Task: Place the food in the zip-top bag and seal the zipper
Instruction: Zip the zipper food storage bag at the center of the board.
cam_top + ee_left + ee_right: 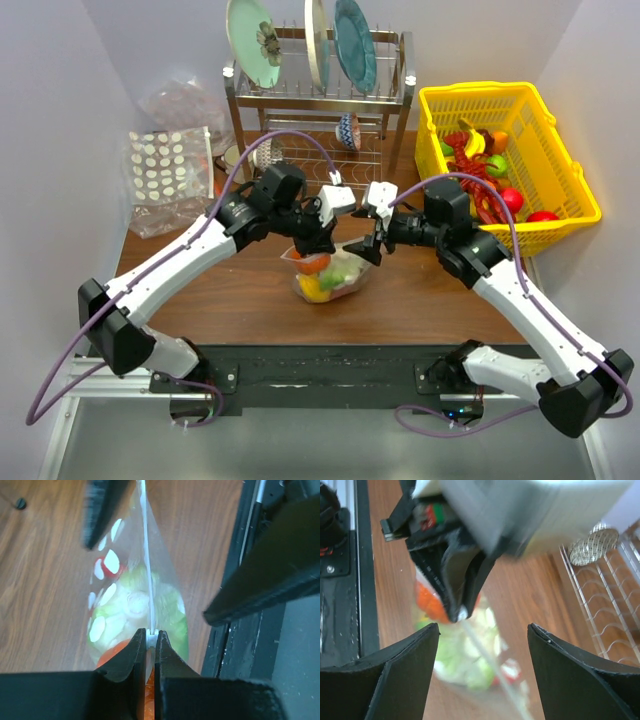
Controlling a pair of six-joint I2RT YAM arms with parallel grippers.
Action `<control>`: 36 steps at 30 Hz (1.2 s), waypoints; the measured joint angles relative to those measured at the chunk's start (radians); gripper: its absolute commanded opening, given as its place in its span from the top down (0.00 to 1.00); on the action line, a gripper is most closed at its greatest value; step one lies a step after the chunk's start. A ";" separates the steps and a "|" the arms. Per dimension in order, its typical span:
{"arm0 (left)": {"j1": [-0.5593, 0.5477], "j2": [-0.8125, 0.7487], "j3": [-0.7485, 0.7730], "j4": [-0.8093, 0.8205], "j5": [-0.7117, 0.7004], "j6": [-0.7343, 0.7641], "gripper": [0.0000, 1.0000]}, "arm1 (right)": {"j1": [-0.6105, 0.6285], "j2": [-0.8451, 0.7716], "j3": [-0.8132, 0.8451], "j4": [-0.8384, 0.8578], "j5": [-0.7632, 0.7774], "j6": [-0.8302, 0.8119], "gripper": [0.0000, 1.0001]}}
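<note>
The zip-top bag hangs above the wooden table between both grippers, holding food: orange, green and yellow toys. My left gripper is shut on the zipper at one end of the bag's mouth; in the left wrist view the white strip runs straight away from its tips over the green food. My right gripper is open, its jaws wide apart on either side of the bag and not touching it. The left gripper's tips show just ahead of it.
A yellow basket with more toy food stands at the right. A dish rack with plates is at the back. A flat pack with white dots and a wrinkly clear sack lie at the back left.
</note>
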State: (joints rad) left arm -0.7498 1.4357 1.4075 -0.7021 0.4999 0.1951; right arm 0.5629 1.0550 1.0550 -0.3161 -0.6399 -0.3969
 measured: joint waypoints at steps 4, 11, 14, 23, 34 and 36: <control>-0.023 -0.020 0.000 -0.011 0.004 0.012 1.00 | 0.000 0.036 0.069 -0.088 -0.030 -0.086 0.35; -0.024 -0.066 -0.016 -0.031 -0.001 0.030 1.00 | 0.005 0.094 0.089 -0.193 -0.091 -0.163 0.51; -0.025 -0.072 -0.016 -0.033 -0.002 0.033 1.00 | 0.006 0.100 0.089 -0.203 -0.122 -0.172 0.78; -0.024 -0.084 -0.019 -0.036 -0.010 0.036 1.00 | 0.008 0.123 0.087 -0.203 -0.198 -0.164 0.48; -0.028 -0.111 -0.019 -0.026 0.005 0.038 1.00 | 0.026 0.137 0.065 -0.185 -0.199 -0.158 1.00; -0.030 -0.116 -0.019 -0.024 0.003 0.037 0.88 | 0.027 0.138 0.064 -0.186 -0.204 -0.148 1.00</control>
State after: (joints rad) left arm -0.7795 1.3193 1.3888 -0.7261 0.5034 0.2325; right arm 0.5900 1.1934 1.1194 -0.5022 -0.8444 -0.5453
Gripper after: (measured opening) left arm 0.089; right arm 0.026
